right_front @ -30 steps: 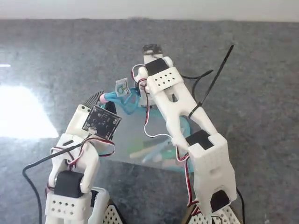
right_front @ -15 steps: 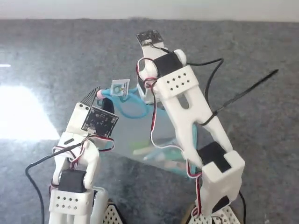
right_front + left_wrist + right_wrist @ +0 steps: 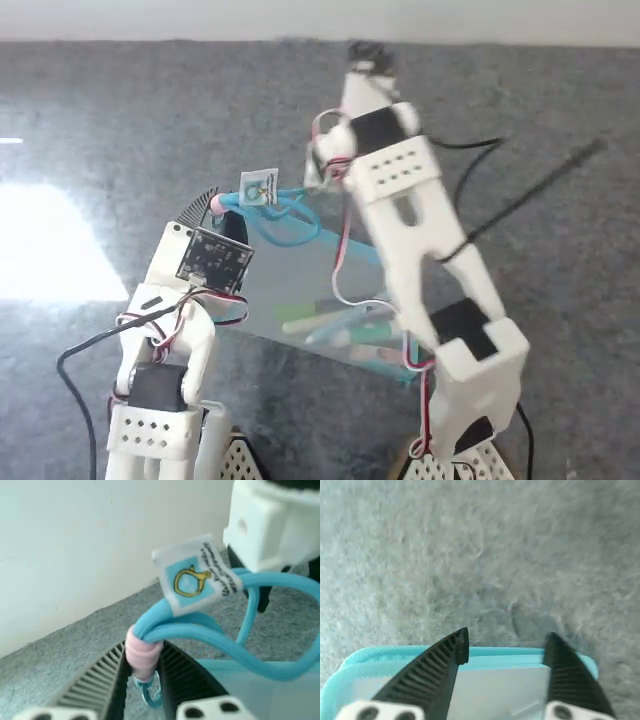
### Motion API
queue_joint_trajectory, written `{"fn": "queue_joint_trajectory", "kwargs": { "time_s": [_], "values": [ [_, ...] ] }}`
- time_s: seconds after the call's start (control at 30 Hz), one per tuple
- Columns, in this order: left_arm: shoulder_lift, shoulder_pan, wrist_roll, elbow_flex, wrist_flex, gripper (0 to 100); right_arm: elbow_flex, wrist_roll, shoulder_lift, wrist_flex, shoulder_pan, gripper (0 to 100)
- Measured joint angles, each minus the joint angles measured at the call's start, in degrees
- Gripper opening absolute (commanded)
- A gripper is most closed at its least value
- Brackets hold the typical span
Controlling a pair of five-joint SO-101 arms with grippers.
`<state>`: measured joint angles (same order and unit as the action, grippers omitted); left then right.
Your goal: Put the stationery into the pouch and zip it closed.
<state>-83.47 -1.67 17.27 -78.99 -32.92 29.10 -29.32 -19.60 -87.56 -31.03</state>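
Lying on grey table (image 3: 120,120) by pale wall (image 3: 150,18), pouch (image 3: 285,285); left jaws pinching its strap (image 3: 162,616), right jaws apart.

Table (image 3: 120,120): grey, speckled and stone-like. It is glossy enough to carry a bright glare patch in the high view, and looks grainy at close range.

Pouch (image 3: 290,280): clear, smooth plastic panel with a faint sheen. The edging (image 3: 395,652) is turquoise woven cloth, matt.

Cord (image 3: 210,635): turquoise, smooth, rubbery-looking.

Pink sleeve (image 3: 142,652): ridged, soft-looking, matt.

Tag (image 3: 195,577): white, printed, slightly glossy. Whether it is paper or cloth cannot be told.

Stationery (image 3: 340,325): smooth plastic barrels.

Left gripper (image 3: 142,647) and right gripper (image 3: 507,636): matt white plastic shells. The fingers (image 3: 435,675) are black, ribbed and matt.
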Motion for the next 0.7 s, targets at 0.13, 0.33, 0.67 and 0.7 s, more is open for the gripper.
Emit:
{"fn": "queue_joint_trajectory", "kwargs": {
  "time_s": [0.13, 0.33, 0.67, 0.7],
  "values": [
    [0.0, 0.0, -0.7, 0.0, 0.0, 1, 0.0, -1.0, -4.6, 0.7, -3.2, 33.9],
    [-1.3, -0.2, -1.1, 0.0, 0.0, 1, 0.0, 1.2, -10.5, 3.3, -2.9, 33.2],
    [-7.9, -0.3, -3.3, -2.8, 1.5, 1, 2.5, 10.5, -6.3, -7.6, -3.2, 17.3],
    [-8.0, -0.2, -3.3, -2.9, 2.3, 1, 2.8, 11.3, -4.8, -9.1, -3.5, 17.0]
  ]
}}
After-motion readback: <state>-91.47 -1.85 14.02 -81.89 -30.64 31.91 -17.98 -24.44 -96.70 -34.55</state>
